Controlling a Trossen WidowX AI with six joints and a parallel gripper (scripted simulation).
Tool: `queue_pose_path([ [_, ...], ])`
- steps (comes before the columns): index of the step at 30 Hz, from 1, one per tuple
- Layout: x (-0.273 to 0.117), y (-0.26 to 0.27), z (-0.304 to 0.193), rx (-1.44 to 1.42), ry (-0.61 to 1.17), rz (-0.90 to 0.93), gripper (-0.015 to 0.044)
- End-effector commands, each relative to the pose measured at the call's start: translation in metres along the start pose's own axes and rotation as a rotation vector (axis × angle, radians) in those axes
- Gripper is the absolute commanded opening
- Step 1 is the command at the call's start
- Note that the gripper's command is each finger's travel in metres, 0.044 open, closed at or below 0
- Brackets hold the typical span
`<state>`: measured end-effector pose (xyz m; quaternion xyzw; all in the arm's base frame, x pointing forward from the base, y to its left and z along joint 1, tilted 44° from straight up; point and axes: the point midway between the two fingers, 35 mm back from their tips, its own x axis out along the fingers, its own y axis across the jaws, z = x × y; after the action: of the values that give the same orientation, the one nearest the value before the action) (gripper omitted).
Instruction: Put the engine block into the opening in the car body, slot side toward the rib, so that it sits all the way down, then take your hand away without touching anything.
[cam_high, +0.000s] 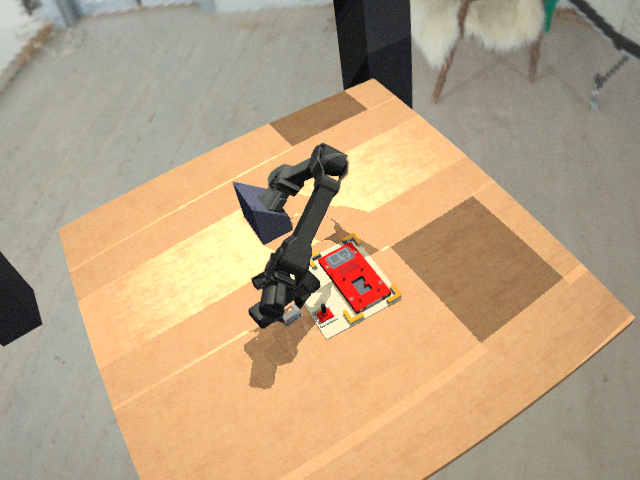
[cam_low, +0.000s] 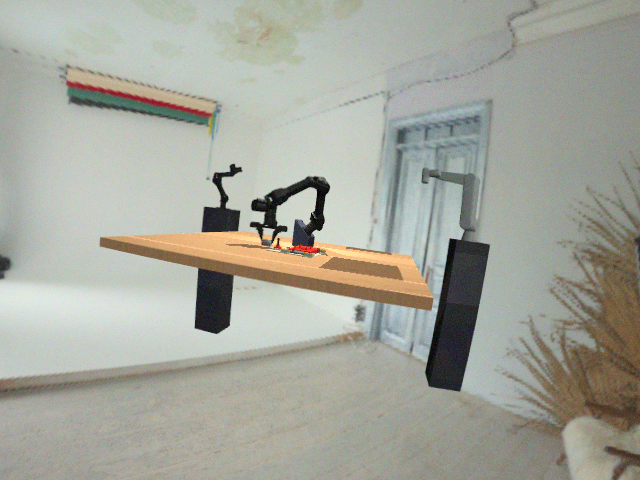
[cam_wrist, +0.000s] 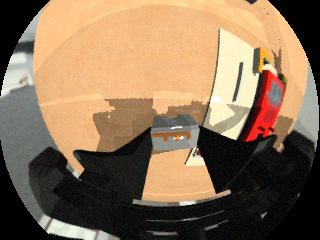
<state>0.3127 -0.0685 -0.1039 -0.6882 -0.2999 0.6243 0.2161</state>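
The grey engine block has orange marks on one side and a notch along its upper edge in the wrist view. My gripper is shut on it, with one finger at each end. The block is held low over the table, beside the cream board and off the car body. Its exact height is hard to tell. The red car body lies flat on the board, its opening empty in the top view. The rib cannot be made out clearly.
The cream board carries yellow corner brackets around the car body. A small red piece with a black post stands on the board near the gripper. The arm's dark blue wedge base stands behind.
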Motion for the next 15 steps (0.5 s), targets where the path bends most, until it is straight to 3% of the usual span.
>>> queue_pose_path([
  [1,0.0090,-0.0013,0.0030,0.011,-0.006,-0.011,0.0000],
  [13,0.0174,-0.0015,0.0030,0.011,-0.006,-0.011,0.0000],
  [15,0.0091,0.0005,0.0003,0.007,0.007,-0.001,0.0053],
])
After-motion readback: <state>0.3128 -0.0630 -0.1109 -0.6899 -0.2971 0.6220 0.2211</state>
